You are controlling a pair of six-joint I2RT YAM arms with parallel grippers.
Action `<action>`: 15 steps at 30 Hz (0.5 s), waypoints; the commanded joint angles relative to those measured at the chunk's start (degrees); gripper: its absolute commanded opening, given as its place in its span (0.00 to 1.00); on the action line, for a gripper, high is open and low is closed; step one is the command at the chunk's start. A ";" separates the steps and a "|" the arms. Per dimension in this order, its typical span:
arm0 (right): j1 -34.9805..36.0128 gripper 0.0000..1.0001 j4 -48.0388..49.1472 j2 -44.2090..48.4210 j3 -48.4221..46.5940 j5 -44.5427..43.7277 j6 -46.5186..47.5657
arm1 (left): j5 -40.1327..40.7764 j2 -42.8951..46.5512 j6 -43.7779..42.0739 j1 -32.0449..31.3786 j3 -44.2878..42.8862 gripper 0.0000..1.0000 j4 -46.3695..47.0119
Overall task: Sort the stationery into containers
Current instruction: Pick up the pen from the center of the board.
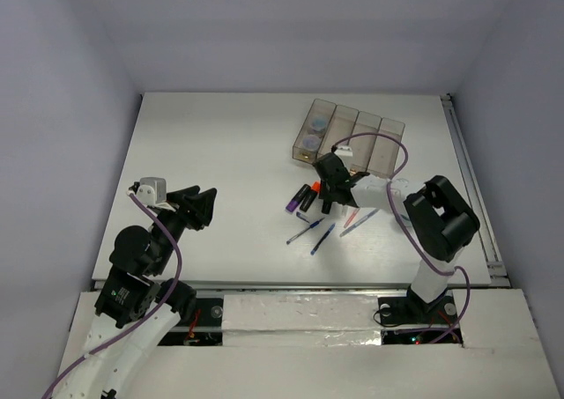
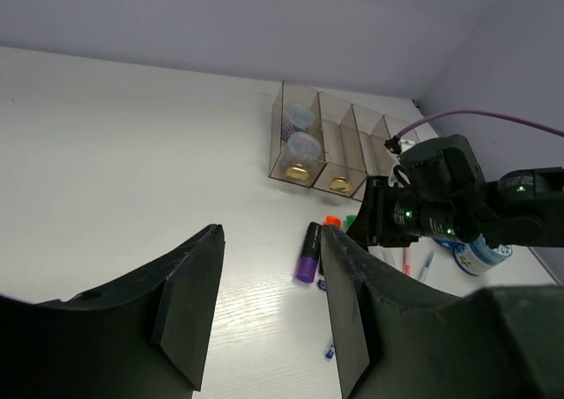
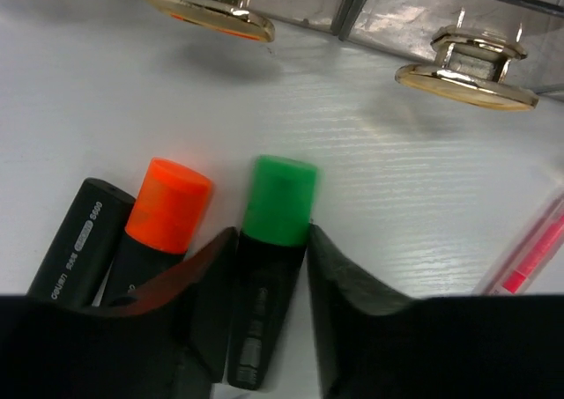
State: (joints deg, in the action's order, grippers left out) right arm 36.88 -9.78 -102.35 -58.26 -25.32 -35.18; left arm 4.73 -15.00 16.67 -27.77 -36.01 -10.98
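My right gripper (image 3: 271, 236) is shut on the black body of a green-capped marker (image 3: 278, 196), which lies flat on the table. An orange-capped marker (image 3: 167, 203) lies just left of it, touching the left finger's outer side. A purple-capped marker (image 2: 308, 254) lies further left. Thin blue pens (image 1: 304, 233) and a red pen (image 3: 529, 258) lie nearby. The containers (image 1: 348, 135) stand just beyond, with blue-white rolls (image 2: 301, 130) in the leftmost bin. My left gripper (image 2: 270, 232) hovers open and holds nothing, far to the left (image 1: 201, 207).
Gold handles (image 3: 467, 69) stick out from the bins' near ends, close ahead of my right fingers. Another blue-white roll (image 2: 483, 254) lies by the right arm. A metal rail (image 1: 471, 196) runs along the table's right edge.
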 commanded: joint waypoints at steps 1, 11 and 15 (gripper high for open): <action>0.91 0.37 -1.12 -1.72 -2.21 -1.48 0.29 | -0.25 -0.20 0.03 -0.36 -0.20 0.44 2.72; 1.43 0.08 0.20 4.42 -4.41 -3.15 0.55 | -0.16 -0.46 -0.05 -0.36 -0.20 0.44 2.63; 1.44 0.07 2.13 10.49 -4.41 -2.01 1.78 | -0.07 -0.55 -0.05 -0.36 -0.20 0.44 2.63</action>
State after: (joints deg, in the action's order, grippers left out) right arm 37.52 -10.70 -98.48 -59.92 -26.15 -34.46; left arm 4.75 -15.07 16.69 -27.79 -36.01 -10.98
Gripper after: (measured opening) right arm 0.378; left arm 0.443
